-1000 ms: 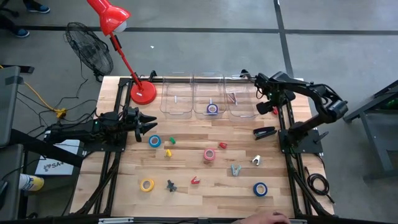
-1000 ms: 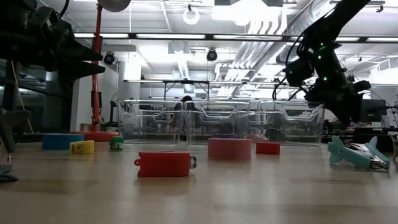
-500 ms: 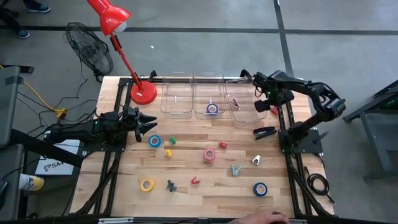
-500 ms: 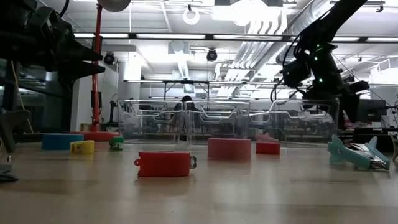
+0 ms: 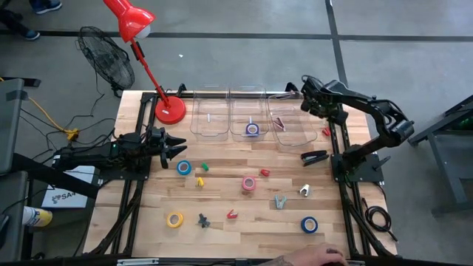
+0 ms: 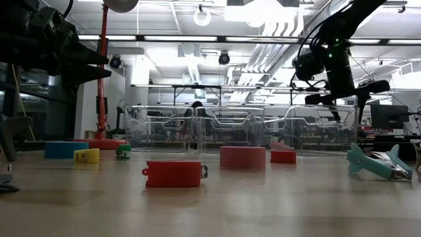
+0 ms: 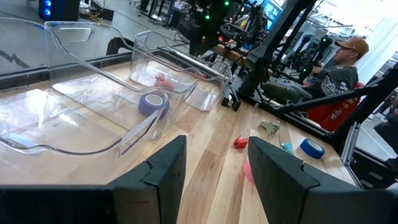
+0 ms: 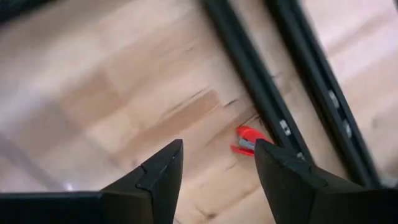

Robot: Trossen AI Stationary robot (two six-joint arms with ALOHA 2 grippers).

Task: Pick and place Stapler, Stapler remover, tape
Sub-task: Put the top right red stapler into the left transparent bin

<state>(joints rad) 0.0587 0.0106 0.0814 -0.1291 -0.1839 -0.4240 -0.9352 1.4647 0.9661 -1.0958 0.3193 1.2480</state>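
Observation:
My right gripper (image 8: 217,149) (image 5: 311,105) hangs open above the table's far right corner, pointing steeply down and holding nothing. A small red stapler (image 8: 248,140) (image 5: 326,131) lies on the wood below it, beside the arm's black frame rails. A black stapler (image 5: 314,157) lies nearer. Blue tape (image 5: 183,168), pink tape (image 5: 249,184), yellow tape (image 5: 174,219) and a second blue roll (image 5: 308,224) lie flat on the table, and a teal stapler remover (image 5: 279,201) lies among them. Purple tape (image 5: 252,129) rests in the middle bin. My left gripper (image 7: 214,149) (image 5: 174,145) waits open at the left edge.
Three clear bins (image 5: 209,118) stand in a row along the far edge, the right one (image 5: 288,122) holding small red pieces. A red lamp's base (image 5: 169,110) sits at the far left. Small clips lie scattered mid-table. A person's hand (image 5: 314,258) shows at the near edge.
My right gripper has risen and drawn toward the table's far edge, away from the small red stapler, and has rolled far about its own pointing line. The red stapler stays on the table.

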